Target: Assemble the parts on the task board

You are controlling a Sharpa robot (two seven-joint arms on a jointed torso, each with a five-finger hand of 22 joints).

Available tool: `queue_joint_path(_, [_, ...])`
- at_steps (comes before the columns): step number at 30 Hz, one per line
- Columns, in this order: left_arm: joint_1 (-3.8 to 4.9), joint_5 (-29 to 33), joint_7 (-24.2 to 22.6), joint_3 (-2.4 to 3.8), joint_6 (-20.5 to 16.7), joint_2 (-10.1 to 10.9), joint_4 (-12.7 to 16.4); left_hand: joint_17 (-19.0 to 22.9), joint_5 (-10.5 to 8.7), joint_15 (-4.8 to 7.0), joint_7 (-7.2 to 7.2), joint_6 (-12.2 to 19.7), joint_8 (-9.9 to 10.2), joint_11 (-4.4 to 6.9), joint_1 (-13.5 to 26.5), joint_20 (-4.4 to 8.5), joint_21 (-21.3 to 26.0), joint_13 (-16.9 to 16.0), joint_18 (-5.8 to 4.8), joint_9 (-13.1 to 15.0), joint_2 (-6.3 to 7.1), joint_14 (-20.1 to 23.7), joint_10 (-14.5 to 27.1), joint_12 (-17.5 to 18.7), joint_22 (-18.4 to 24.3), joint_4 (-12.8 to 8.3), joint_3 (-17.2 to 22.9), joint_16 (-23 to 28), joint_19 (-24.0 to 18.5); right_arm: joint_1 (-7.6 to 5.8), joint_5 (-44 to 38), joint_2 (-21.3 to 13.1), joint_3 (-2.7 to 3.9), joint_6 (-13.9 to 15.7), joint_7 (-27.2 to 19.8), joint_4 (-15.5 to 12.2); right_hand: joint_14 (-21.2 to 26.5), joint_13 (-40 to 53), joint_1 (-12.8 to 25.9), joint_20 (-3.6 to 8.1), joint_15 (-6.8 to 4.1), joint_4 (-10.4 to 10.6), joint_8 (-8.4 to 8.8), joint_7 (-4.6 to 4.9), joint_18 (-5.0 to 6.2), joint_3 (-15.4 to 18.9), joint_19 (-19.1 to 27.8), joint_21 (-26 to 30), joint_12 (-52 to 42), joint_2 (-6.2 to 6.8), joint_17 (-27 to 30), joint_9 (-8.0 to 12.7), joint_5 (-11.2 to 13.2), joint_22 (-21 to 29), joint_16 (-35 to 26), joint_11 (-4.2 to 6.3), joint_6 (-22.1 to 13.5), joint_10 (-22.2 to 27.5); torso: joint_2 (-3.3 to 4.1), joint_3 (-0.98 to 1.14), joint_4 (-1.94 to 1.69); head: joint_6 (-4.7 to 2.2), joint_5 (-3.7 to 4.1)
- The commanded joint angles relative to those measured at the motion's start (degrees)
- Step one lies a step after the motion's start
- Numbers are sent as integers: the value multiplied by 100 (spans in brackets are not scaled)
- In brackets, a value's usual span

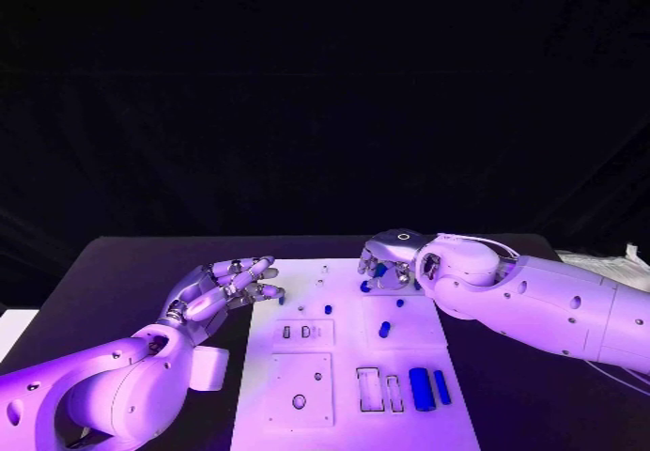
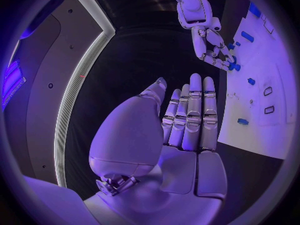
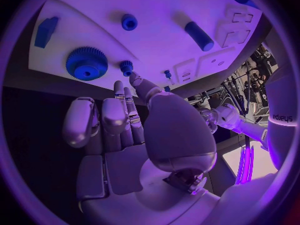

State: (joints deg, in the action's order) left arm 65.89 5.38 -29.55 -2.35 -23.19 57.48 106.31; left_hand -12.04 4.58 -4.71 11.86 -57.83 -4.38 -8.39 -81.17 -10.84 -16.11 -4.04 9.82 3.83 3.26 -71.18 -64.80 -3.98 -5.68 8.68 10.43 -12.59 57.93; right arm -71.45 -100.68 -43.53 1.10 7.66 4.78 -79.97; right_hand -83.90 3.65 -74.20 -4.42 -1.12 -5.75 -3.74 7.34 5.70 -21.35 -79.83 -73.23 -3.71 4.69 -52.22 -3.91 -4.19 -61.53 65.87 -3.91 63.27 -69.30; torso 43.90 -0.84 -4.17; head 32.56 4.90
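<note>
**Two hands at the far end of the task board**

The task board (image 1: pixel 355 376) lies in the middle of the black table (image 1: pixel 122 272). The left hand (image 1: pixel 224 285) hovers at the board's left edge with fingers loosely apart and holds nothing; in the left wrist view its fingers (image 2: pixel 194 116) lie straight and side by side, off the board. The right hand (image 1: pixel 386 268) hangs over the far right corner of the board, fingers pointing down. In the right wrist view its fingertips (image 3: pixel 134 80) end just beside a small blue gear (image 3: pixel 127 67), with a large blue gear (image 3: pixel 86 63) next to that; whether they touch or grip the small gear cannot be told. Parts counted there: two gears, one round blue knob (image 3: pixel 129 21), one blue cylinder (image 3: pixel 199 35), one blue block (image 3: pixel 47 31). Near the robot, two long blue bars (image 1: pixel 429 387) lie side by side on the board
</note>
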Motion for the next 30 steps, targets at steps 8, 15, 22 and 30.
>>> queue_joint_path(8, [17, 17, 4, 9, 116, 30, 57, -15, -30, -17, 36, 23, 38, -11, 65, -47, 31, 9, 68, -7, 6, 14, 63, 30, 11, -31, 1, 21, -2, 12, -165, 104, -1, -272, 27, 142, -209, -5, -52, -19, 52, 78, 7, 17, -73, -166, -32, -117, 20, 51, -126, -10, -15, -124, 154, -28, 26, 29, 93, 9, -42, 14, 15])
queue_joint_path(15, [19, 17, 15, 11, 112, 40, 65, -19, -30, -18, 38, 28, 42, -13, 65, -48, 31, 9, 68, -7, 6, 13, 69, 33, 12, -34, 0, 22, -1, 18, -169, 127, -2, -348, 24, 178, -209, -4, -84, -20, 52, 115, 3, 15, -80, -244, -35, -171, 17, 44, -199, -13, -3, -191, 230, -25, 43, 20, 135, 22, -52, 24, 16])
queue_joint_path(22, [20, 17, 26, 12, 113, 47, 61, -23, -30, -19, 41, 34, 47, -16, 65, -49, 32, 9, 68, -7, 7, 12, 76, 35, 13, -37, -1, 23, 1, 22, -169, 125, -2, -414, 5, 193, -207, 1, -117, -16, 44, 159, -10, 8, -91, -332, -45, -243, 9, 42, -273, -23, 13, -285, 313, -12, 97, -33, 166, 21, -47, 27, 16])
queue_joint_path(30, [20, 17, 40, 13, 112, 39, 49, -33, -31, -22, 47, 46, 54, -21, 69, -51, 33, 10, 68, -7, 7, 11, 93, 39, 16, -42, -4, 25, 4, 24, -169, 139, -3, -336, -50, 206, -206, 6, -140, -6, 28, 207, -28, -13, -103, -406, -61, -309, 0, 16, -326, -38, 27, -373, 377, 9, 174, -105, 190, 12, -69, 7, 33])
